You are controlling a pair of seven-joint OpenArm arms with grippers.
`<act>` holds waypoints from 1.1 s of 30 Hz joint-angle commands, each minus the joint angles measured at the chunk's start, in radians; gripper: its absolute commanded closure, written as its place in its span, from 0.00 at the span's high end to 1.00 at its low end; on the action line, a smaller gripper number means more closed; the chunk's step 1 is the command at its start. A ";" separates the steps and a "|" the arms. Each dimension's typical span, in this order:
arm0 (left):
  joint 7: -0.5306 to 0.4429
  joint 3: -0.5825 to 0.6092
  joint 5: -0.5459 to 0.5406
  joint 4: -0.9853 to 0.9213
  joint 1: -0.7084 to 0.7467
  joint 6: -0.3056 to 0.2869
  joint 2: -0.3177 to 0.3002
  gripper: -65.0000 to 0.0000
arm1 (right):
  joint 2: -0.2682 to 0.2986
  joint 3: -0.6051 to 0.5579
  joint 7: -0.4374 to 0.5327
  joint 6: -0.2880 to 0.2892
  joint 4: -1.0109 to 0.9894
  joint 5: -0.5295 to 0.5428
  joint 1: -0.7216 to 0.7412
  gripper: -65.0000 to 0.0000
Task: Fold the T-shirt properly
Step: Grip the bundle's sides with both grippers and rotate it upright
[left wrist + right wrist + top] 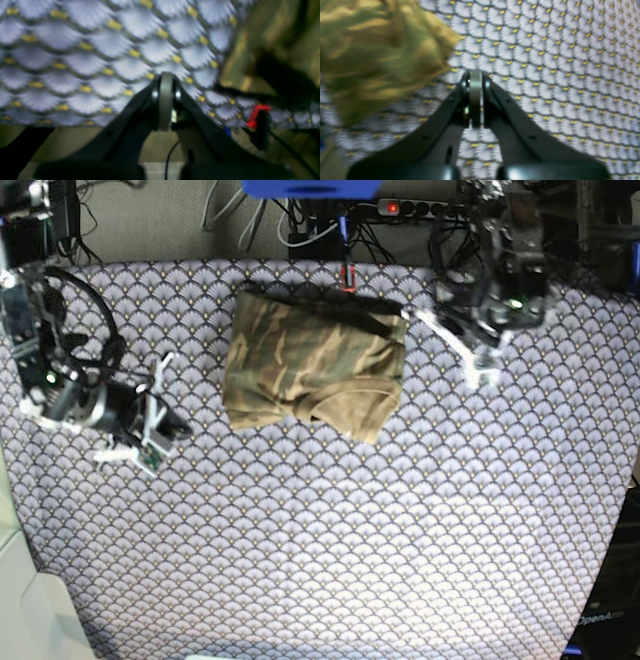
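The worktop [320,560] under its purple scallop cloth fills most of my view. The T-shirt [315,365] lies folded into a compact bundle toward the far middle, flat on the cloth, touched by neither arm. My left tool [478,370] sits just off the shirt's side, pinched together and empty. My right tool [150,442] rests well apart on the other side, likewise closed on nothing.
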 commanded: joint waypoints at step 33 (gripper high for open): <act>0.001 0.014 -0.006 -0.278 -0.308 0.005 0.172 0.00 | -0.342 0.019 0.126 0.006 0.047 -0.702 -0.168 0.00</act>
